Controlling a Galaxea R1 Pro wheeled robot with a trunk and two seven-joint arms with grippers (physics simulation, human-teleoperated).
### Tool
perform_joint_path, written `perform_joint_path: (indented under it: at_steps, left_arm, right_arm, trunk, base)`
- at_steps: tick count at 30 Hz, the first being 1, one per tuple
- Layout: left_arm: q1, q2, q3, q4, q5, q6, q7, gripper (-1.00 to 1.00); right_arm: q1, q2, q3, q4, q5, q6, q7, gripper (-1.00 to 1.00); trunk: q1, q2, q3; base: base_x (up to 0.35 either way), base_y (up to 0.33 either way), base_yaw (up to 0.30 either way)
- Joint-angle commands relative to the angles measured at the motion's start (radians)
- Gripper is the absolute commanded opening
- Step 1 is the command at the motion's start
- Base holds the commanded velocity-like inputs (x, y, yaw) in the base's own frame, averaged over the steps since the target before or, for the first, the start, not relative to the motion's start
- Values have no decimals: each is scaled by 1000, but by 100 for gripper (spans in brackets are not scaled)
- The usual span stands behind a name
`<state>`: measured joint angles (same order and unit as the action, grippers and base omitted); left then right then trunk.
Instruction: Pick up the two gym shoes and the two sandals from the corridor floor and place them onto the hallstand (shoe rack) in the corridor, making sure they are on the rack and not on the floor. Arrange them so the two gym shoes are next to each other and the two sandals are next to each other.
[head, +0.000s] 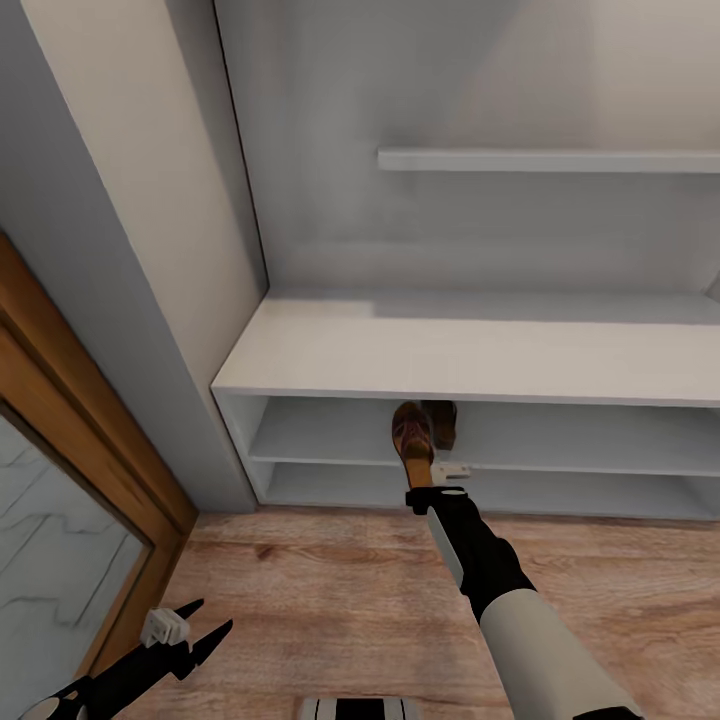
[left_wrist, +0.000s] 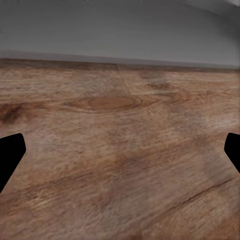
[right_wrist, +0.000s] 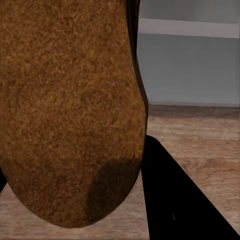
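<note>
While the right arm reaches forward to the hallstand (head: 420, 355), its right gripper (head: 428, 492) pinches a brown sandal (head: 412, 440) by the heel end. In the head view this sandal points into the open front of the upper shelf, just under the flat grey top, and it looks a little tilted. I cannot tell if its front part already touches the shelf board. Just beside it, deeper in the same shelf, a second sandal (head: 443, 420) is partly visible as a dark brown shape. In the right wrist view the tan footbed of the held sandal (right_wrist: 70, 105) is very close to the camera, with one black finger (right_wrist: 175, 200) next to it and the grey shelf front behind.

Low at the left side, the left gripper (head: 200, 622) hangs over the corridor floor (head: 330, 600), well apart from the hallstand, and its two fingers are spread with nothing between them. In the left wrist view the wood planks (left_wrist: 120, 150) lie between both black fingertips (left_wrist: 10, 152), and a grey wall base runs behind. A thin grey wall shelf (head: 550, 160) hangs above the hallstand.
</note>
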<state>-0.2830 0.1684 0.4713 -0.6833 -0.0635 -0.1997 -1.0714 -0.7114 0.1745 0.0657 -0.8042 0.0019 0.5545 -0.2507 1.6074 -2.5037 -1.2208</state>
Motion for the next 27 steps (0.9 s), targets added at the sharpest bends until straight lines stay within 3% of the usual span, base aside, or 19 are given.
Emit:
perform_joint_path:
  at_steps: [1, 27]
  left_arm:
    - [-1, -1, 4, 0, -7, -6, -4, 100]
    - [-1, 0, 5, 2, -7, -3, -4, 100]
  right_arm:
    - [0, 0, 2, -1, -3, 5, -5, -100]
    - [0, 0, 2, -1, -3, 5, -5, -100]
  trunk:
    - [0, 0, -1]
    - [0, 0, -1]
  base:
    - [238, 0, 0]
    - [120, 9, 0]
